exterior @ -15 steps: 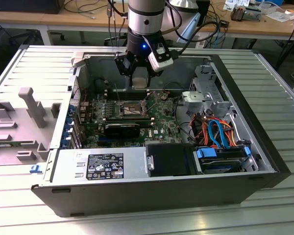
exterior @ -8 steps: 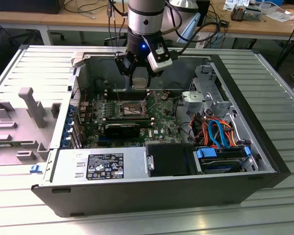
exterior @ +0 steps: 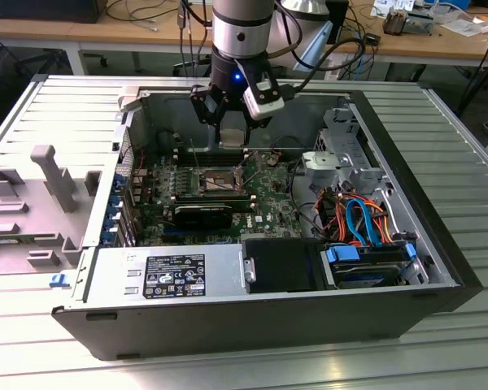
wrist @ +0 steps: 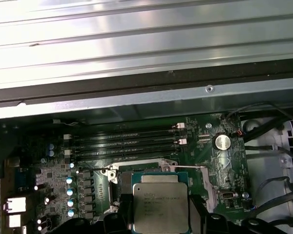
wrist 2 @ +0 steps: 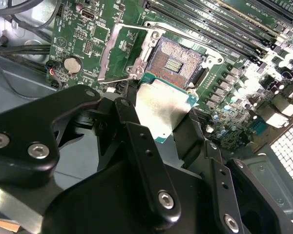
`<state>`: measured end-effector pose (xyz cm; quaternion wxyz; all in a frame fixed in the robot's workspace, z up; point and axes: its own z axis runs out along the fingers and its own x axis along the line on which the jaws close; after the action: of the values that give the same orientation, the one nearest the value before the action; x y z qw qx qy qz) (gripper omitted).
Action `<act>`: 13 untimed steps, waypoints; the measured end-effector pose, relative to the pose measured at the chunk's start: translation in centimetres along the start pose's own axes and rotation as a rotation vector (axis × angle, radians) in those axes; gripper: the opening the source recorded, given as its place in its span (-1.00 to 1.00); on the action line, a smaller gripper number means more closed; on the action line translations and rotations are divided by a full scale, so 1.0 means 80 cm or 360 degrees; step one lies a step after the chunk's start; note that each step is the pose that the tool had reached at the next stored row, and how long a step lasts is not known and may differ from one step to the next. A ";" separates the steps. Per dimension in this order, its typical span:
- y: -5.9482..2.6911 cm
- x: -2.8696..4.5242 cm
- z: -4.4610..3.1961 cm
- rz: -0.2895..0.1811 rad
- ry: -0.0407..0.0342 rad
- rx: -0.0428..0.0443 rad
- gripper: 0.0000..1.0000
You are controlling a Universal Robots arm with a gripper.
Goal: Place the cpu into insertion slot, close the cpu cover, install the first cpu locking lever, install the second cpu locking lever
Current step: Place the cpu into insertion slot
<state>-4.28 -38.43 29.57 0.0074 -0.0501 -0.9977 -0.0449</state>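
**A:** What does the gripper (wrist 2: 158, 117) hold, closest to us?

**B:** Its black fingers (wrist 2: 138, 144) are clenched on the cpu (wrist 2: 163, 105), one on each of two opposite edges. The dull silver top faces up. In the second wrist view the chip hangs tilted, with its far edge over the near rim of the insertion slot (wrist 2: 178, 61). It is not seated. I cannot tell if it touches the rim.

**A:** So what can go wrong?

**B:** First, the grip. Only thin edges are pinched, so the chip could slip or turn between the pads. Second, the slot just behind it is open and its contact field is bare (this is the delicate part, I think). If the chip comes down skewed or shifted, a corner may catch the metal rim or press on the contacts.

**A:** And beyond the slot?

**B:** The cpu cover (wrist 2: 140, 53) stands raised beside the slot, over the green motherboard (wrist 2: 83, 36). If it falls, it would trap a chip that is badly seated. Farther away are the long memory slots (wrist 2: 219, 22), and I see no danger there.
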 end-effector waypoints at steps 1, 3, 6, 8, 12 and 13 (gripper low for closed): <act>0.000 0.0000 0.0000 0.0005 -0.0001 0.0000 0.09; 0.000 0.0000 0.0001 0.0019 -0.0002 0.0000 0.09; 0.000 0.0000 0.0002 0.0036 -0.0003 -0.0001 0.09; 0.000 0.0000 0.0002 0.0049 -0.0004 -0.0001 0.09; 0.000 0.0000 0.0003 0.0066 -0.0006 -0.0001 0.09; 0.000 0.0000 0.0003 0.0069 -0.0006 -0.0001 0.09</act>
<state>-4.29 -38.43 29.55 0.0064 -0.0719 -0.9964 -0.0451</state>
